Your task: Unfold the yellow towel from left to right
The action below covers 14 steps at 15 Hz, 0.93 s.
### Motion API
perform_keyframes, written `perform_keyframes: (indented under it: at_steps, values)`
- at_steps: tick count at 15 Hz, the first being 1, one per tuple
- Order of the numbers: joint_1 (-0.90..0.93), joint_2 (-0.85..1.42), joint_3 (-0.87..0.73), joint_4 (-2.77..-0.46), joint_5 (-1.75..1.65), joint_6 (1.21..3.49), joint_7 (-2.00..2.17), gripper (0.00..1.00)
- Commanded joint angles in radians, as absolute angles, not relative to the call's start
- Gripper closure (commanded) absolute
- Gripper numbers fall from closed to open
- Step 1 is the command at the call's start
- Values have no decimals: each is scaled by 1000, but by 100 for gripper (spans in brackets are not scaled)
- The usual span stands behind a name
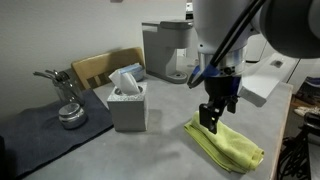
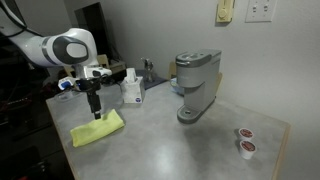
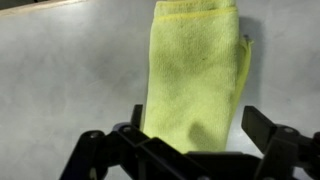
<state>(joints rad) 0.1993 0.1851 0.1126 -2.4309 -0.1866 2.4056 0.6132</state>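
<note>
A folded yellow towel [image 1: 228, 142] lies flat on the grey table; it also shows in an exterior view [image 2: 98, 130] and in the wrist view [image 3: 195, 70]. My gripper [image 1: 212, 118] hangs just above the towel's far half, and shows in an exterior view [image 2: 97, 112]. In the wrist view the open fingers [image 3: 193, 128] straddle the towel's width, one finger at each side. Nothing is held.
A white tissue box [image 1: 128, 103] stands left of the towel. A grey coffee machine [image 2: 196, 85] stands behind. A metal canister [image 1: 70, 112] sits on a dark mat. Two small pods [image 2: 243, 140] lie near the table's far edge.
</note>
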Motion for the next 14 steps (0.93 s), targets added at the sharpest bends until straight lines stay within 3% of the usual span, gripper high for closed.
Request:
perform_keyframes:
  at_steps: [1,14]
  values:
    - [217,248,87,-2375,-238,2381,647,0]
    - [266,322,76,-2291,-221,2348,751,0]
